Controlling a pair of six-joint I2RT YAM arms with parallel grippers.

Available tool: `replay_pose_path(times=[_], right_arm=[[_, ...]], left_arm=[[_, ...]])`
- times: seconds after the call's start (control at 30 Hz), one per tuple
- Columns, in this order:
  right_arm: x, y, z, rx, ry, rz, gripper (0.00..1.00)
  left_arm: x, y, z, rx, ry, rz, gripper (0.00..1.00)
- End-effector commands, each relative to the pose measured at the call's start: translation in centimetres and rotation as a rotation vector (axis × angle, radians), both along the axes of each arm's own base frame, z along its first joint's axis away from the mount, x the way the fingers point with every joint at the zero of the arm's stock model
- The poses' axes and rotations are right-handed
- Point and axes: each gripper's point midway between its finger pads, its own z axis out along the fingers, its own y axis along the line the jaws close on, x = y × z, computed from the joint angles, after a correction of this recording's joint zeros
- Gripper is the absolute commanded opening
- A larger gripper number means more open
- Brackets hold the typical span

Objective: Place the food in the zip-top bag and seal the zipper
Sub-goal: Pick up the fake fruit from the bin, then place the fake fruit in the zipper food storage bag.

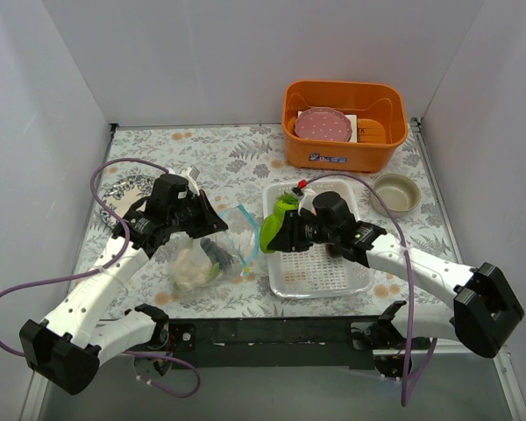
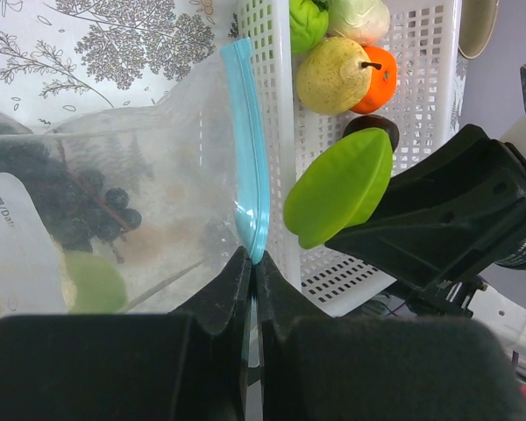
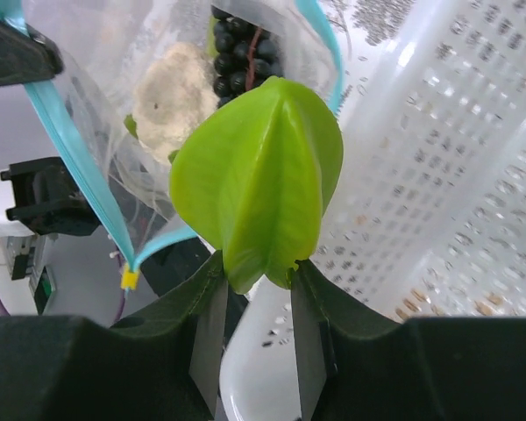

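A smooth, ridged green star fruit [image 3: 259, 175] sits clamped in the right gripper [image 3: 254, 272], facing the open mouth of the crinkly clear zip-top bag [image 1: 206, 254]. The bag lies on the floral desk [image 1: 219, 149] beside a perforated tray [image 1: 320, 274]. The left gripper [image 2: 252, 259] pinches the bag's thin blue zipper [image 2: 250, 158].

Crinkly clear plastic bag [image 2: 158, 158], glossy smooth green fruit [image 3: 259, 175], perforated plastic tray [image 2: 425, 114].

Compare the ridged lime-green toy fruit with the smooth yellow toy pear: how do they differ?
The ridged lime-green toy fruit has sharp lengthwise ridges; the smooth yellow toy pear is rounded with a dark stem. The green fruit is gripped between the jaws of the right gripper; the pear lies in the white perforated tray. Neither is inside the clear zip-top bag.
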Motion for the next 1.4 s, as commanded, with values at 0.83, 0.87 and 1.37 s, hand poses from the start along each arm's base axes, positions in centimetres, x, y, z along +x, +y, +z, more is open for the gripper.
replay_pose_path(times=[0.83, 0.87, 1.37], right_arm=[[0.3, 8.5, 1.5, -0.042, -0.069, 0.146, 0.68], [0.5, 8.1, 1.6, -0.052, -0.077, 0.121, 0.68], [3.2, -5.7, 1.9, -0.314, -0.225, -0.396, 0.86]], left_arm=[[0.1, -0.6, 3.0, -0.060, -0.068, -0.023, 0.00], [0.2, -0.5, 3.0, -0.056, -0.070, -0.019, 0.00], [0.2, -0.4, 3.0, -0.056, -0.081, -0.015, 0.00]])
